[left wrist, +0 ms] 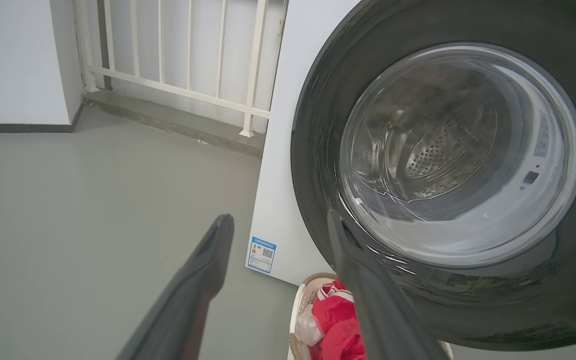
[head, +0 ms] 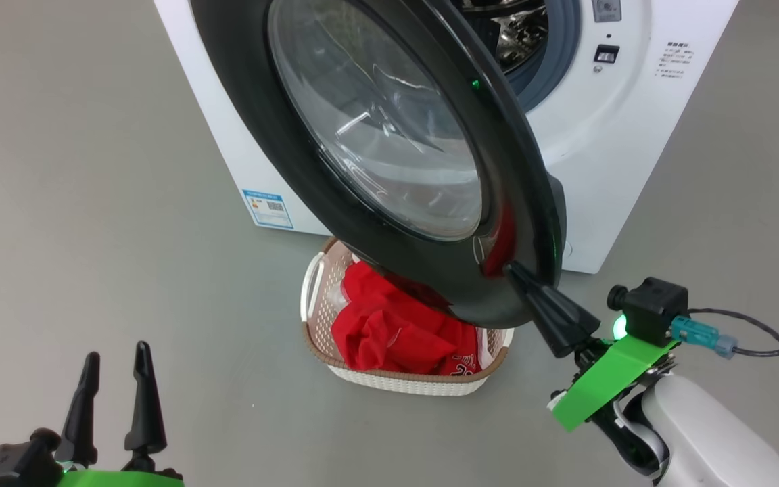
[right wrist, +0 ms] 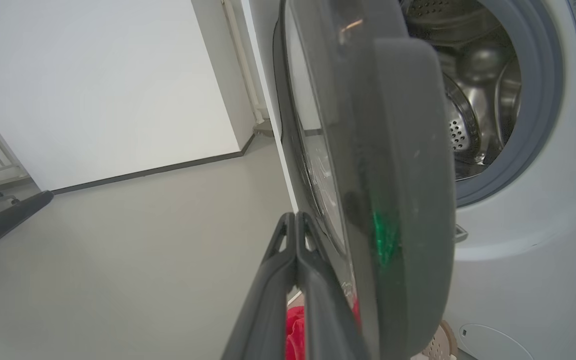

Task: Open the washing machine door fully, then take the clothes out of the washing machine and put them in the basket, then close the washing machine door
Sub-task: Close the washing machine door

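At the washing machine door (head: 376, 128) rim, right claw (head: 514, 272) clenched — left claw (head: 116, 352) spread

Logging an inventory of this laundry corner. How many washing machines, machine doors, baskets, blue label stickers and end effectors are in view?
Washing machine: 1
Washing machine door: 1
Basket: 1
Blue label sticker: 1
End effectors: 2 (left end effector, right end effector)
Total: 6
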